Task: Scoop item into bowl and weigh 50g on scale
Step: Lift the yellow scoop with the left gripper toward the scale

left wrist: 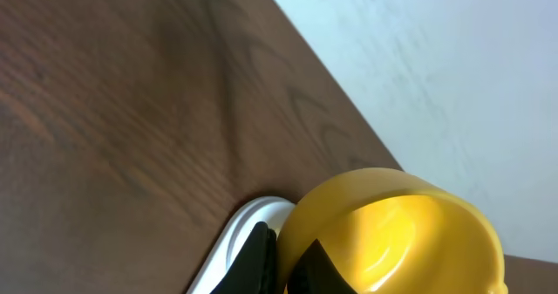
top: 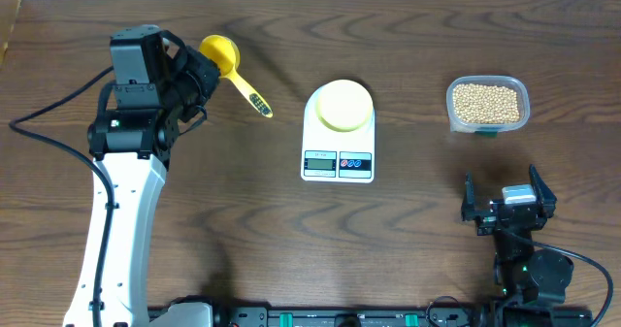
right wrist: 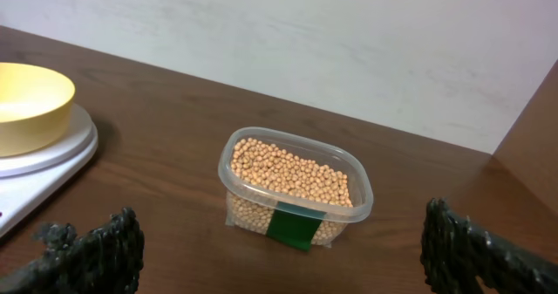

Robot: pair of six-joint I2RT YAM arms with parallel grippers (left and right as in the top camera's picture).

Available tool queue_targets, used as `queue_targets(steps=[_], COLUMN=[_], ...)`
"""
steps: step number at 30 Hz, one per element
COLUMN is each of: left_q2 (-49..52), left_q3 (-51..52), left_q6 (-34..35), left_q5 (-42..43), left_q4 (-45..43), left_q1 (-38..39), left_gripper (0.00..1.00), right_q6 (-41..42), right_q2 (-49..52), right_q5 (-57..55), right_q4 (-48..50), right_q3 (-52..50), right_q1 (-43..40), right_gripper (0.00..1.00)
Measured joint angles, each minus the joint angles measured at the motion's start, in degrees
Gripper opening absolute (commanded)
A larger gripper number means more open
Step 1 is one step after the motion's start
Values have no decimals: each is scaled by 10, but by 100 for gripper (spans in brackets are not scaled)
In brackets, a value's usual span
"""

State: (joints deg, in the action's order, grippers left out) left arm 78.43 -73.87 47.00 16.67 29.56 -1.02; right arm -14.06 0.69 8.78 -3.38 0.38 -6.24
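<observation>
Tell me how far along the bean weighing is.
Done: the bowl sits empty on the scale. In hand: the left gripper is at the cup of the yellow scoop; whether it grips is unclear. Left: all scooping and weighing; the beans fill their container, and the right gripper hangs open.

Nothing legible — marks on the scale (top: 338,162) display and scoop (top: 236,72) handle are too small.

- Bright yellow plastic measuring scoop (top: 221,51), handle slanting toward the near right, at the far left.
- Clear rounded-rectangular plastic container (right wrist: 364,205) with a dark green label (right wrist: 290,226), far right.
- Dark brown wood-grain table (top: 388,249).
</observation>
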Motion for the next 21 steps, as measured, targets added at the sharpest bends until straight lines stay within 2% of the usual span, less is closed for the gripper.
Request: queue_targets(steps=[9,21], left_q2=[0,0], left_q3=[0,0], left_q6=[39,43], left_q5=[0,-5], left_q4=[-28,-45], left_q1=[0,0], left_gripper=[8,8], right_q6=[0,0], right_q2=[0,0], right_q5=[0,0], right_q4=[0,0], right_q3=[0,0], right_q1=[0,0], right_gripper=[99,99])
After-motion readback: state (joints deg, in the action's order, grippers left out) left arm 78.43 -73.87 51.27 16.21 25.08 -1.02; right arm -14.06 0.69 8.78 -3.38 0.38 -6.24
